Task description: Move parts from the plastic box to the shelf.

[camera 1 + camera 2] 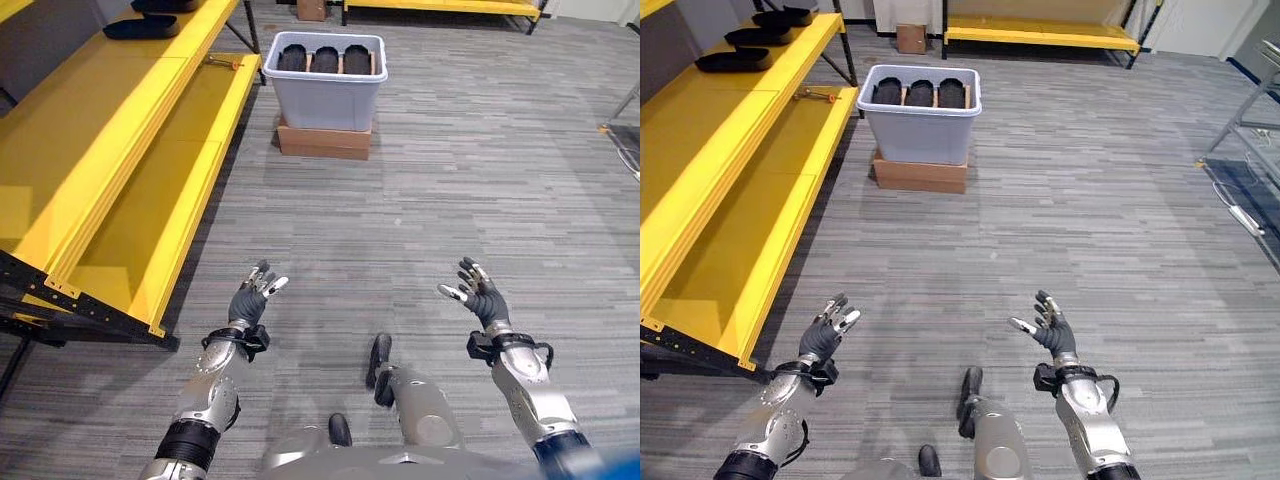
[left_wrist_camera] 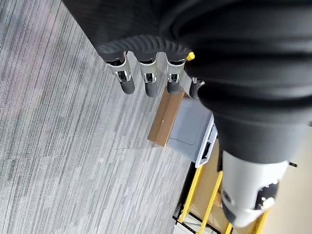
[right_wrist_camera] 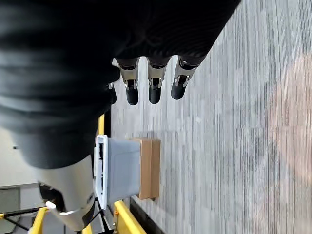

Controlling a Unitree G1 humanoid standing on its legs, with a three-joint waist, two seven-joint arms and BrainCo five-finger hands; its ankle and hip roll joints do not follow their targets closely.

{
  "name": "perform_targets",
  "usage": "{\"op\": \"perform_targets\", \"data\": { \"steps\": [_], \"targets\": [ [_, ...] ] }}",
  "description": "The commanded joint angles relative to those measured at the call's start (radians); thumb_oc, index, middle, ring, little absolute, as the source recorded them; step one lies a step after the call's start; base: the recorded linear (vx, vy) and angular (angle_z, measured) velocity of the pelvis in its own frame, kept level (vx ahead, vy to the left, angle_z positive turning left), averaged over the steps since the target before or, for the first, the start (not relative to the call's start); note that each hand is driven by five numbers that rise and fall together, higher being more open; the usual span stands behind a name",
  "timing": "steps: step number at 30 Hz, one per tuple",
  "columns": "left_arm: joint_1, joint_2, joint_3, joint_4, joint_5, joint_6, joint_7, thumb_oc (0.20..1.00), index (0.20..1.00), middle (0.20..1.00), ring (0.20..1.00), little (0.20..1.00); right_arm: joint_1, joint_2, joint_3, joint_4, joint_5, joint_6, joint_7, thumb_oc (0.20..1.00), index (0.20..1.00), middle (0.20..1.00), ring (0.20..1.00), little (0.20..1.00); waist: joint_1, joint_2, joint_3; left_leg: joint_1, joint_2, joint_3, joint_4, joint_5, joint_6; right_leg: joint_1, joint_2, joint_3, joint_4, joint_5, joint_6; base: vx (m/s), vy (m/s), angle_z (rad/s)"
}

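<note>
- Ahead, the grey plastic box sits on a flat cardboard carton on the grey carpet, well apart from both hands.
- Inside the box: three black parts side by side in a row — tan dividers show between them.
- Yellow shelf runs along the robot's left, three tiers; the box stands just beside the far end of its lower tier.
- Middle tier, far end: three more black parts in the right eye view, lined up along the shelf.
- Lower tier: one small tool lies near its front edge, close to the box; the rest of that tier is bare yellow surface.
- Left hand: fingers spread and straight, holding nothing, raised over the carpet near the lower tier's near corner.
- Right hand: fingers spread, thumb out, holding nothing — also over bare carpet.
- Open carpet lies between the hands and the box.
- Second yellow rack stands along the far wall, with a small brown carton beside it.
- Metal rack at the right edge, well apart from the box.
</note>
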Motion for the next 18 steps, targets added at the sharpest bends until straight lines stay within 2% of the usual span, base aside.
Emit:
{"op": "perform_targets", "data": {
  "steps": [1, 2, 3, 4, 5, 7, 8, 9, 10, 11, 14, 16, 18],
  "targets": [
    [0.021, 0.023, -0.035, -0.058, 0.028, -0.055, -0.042, 1.000, 1.000, 1.000, 1.000, 1.000, -0.026, 0.002, -0.011, 0.002, 0.044, -0.043, -0.017, 1.000, 1.000, 1.000, 1.000, 1.000, -0.011, 0.000, -0.045, 0.054, -0.006, -0.031, -0.048, -0.052, -0.016, 0.070, 0.034, 0.047, 0.010, 0.194, 0.002, 0.34, -0.064, 0.62],
    [0.023, 0.020, -0.042, -0.061, 0.033, -0.054, -0.042, 1.000, 1.000, 1.000, 1.000, 1.000, -0.020, 0.001, -0.011, 0.002, 0.038, -0.041, -0.027, 1.000, 1.000, 1.000, 1.000, 1.000, -0.012, 0.000, -0.052, 0.053, -0.006, -0.028, -0.037, -0.058, -0.015, 0.074, 0.034, 0.038, 0.016, 0.182, -0.007, 0.60, -0.110, 0.83],
    [0.022, 0.014, -0.055, -0.066, 0.050, -0.055, -0.036, 1.000, 1.000, 1.000, 1.000, 1.000, -0.013, 0.000, -0.012, 0.012, 0.027, -0.036, -0.061, 1.000, 1.000, 1.000, 1.000, 1.000, -0.008, 0.009, -0.069, 0.061, 0.002, -0.018, -0.009, -0.082, -0.015, 0.094, 0.042, 0.013, 0.039, 0.136, -0.020, 0.52, -0.101, 0.66],
    [0.021, 0.012, -0.059, -0.068, 0.050, -0.054, -0.032, 1.000, 1.000, 1.000, 1.000, 1.000, -0.013, -0.002, -0.012, 0.015, 0.026, -0.034, -0.067, 1.000, 1.000, 1.000, 1.000, 1.000, -0.007, 0.014, -0.071, 0.064, 0.006, -0.016, -0.002, -0.090, -0.016, 0.098, 0.044, 0.007, 0.050, 0.121, -0.025, 0.60, -0.132, 0.48],
    [0.016, 0.011, -0.066, -0.078, 0.041, -0.040, -0.022, 1.000, 1.000, 1.000, 1.000, 1.000, -0.015, -0.007, -0.014, 0.019, 0.030, -0.031, -0.086, 1.000, 1.000, 1.000, 1.000, 1.000, -0.005, 0.018, -0.081, 0.064, 0.009, -0.001, 0.019, -0.100, -0.017, 0.107, 0.043, -0.016, 0.070, 0.083, -0.049, 0.33, -0.089, 0.21],
    [0.012, 0.009, -0.069, -0.084, 0.035, -0.033, -0.018, 1.000, 1.000, 1.000, 1.000, 1.000, -0.018, -0.012, -0.014, 0.025, 0.056, -0.047, -0.075, 1.000, 1.000, 1.000, 1.000, 1.000, -0.004, 0.022, -0.090, 0.061, 0.013, 0.015, 0.047, -0.118, -0.017, 0.113, 0.043, -0.033, 0.092, 0.043, -0.072, 0.41, -0.126, 0.10],
    [0.011, 0.008, -0.069, -0.089, 0.027, -0.034, -0.010, 1.000, 1.000, 1.000, 1.000, 1.000, -0.016, -0.017, -0.019, 0.021, 0.075, -0.039, -0.069, 1.000, 1.000, 1.000, 1.000, 1.000, -0.009, 0.029, -0.102, 0.063, 0.018, 0.041, 0.092, -0.137, -0.024, 0.127, 0.053, -0.043, 0.107, -0.003, -0.102, 0.61, -0.227, -0.15],
    [0.012, 0.003, -0.067, -0.092, 0.013, -0.038, -0.004, 1.000, 1.000, 1.000, 1.000, 1.000, -0.013, -0.020, -0.019, 0.013, 0.072, -0.029, -0.068, 1.000, 1.000, 1.000, 1.000, 1.000, -0.014, 0.036, -0.114, 0.066, 0.027, 0.046, 0.126, -0.101, -0.047, 0.140, 0.074, -0.041, 0.100, -0.028, -0.124, 0.57, -0.235, -0.21],
    [0.013, 0.000, -0.066, -0.091, 0.007, -0.041, -0.006, 1.000, 1.000, 1.000, 1.000, 1.000, -0.011, -0.022, -0.019, 0.011, 0.069, -0.029, -0.066, 1.000, 1.000, 1.000, 1.000, 1.000, -0.016, 0.038, -0.118, 0.065, 0.031, 0.045, 0.136, -0.084, -0.058, 0.143, 0.081, -0.039, 0.098, -0.035, -0.131, 0.43, -0.239, -0.26],
    [0.015, -0.002, -0.065, -0.101, -0.006, -0.047, -0.002, 1.000, 1.000, 1.000, 1.000, 1.000, -0.004, -0.027, -0.020, 0.006, 0.064, -0.028, -0.065, 1.000, 1.000, 1.000, 1.000, 1.000, -0.020, 0.042, -0.127, 0.055, 0.044, 0.049, 0.182, -0.024, -0.086, 0.158, 0.103, -0.030, 0.087, -0.058, -0.151, 0.33, -0.221, -0.11],
    [0.009, -0.011, -0.060, -0.107, -0.025, -0.070, 0.002, 1.000, 1.000, 1.000, 1.000, 1.000, 0.008, -0.034, -0.022, 0.003, 0.083, -0.030, -0.067, 1.000, 1.000, 1.000, 1.000, 1.000, -0.027, 0.046, -0.142, 0.004, 0.085, 0.062, 0.327, 0.089, -0.144, 0.188, 0.141, 0.000, 0.077, -0.109, -0.196, 0.32, -0.252, -0.03],
    [-0.007, -0.011, -0.058, -0.097, -0.037, -0.086, 0.006, 1.000, 1.000, 1.000, 1.000, 1.000, 0.008, -0.041, -0.021, 0.012, 0.074, -0.022, -0.052, 1.000, 1.000, 1.000, 1.000, 1.000, -0.029, 0.041, -0.148, -0.036, 0.111, 0.086, 0.445, 0.139, -0.177, 0.203, 0.148, 0.008, 0.077, -0.134, -0.217, 0.25, -0.217, -0.07],
    [-0.017, -0.015, -0.058, -0.088, -0.053, -0.101, 0.014, 1.000, 1.000, 1.000, 1.000, 1.000, 0.001, -0.053, -0.009, 0.025, 0.039, -0.015, 0.013, 1.000, 1.000, 1.000, 1.000, 1.000, -0.025, 0.035, -0.145, -0.093, 0.126, 0.105, 0.585, 0.181, -0.208, 0.226, 0.154, 0.015, 0.069, -0.153, -0.240, 0.21, -0.178, -0.07]
  ]
}}
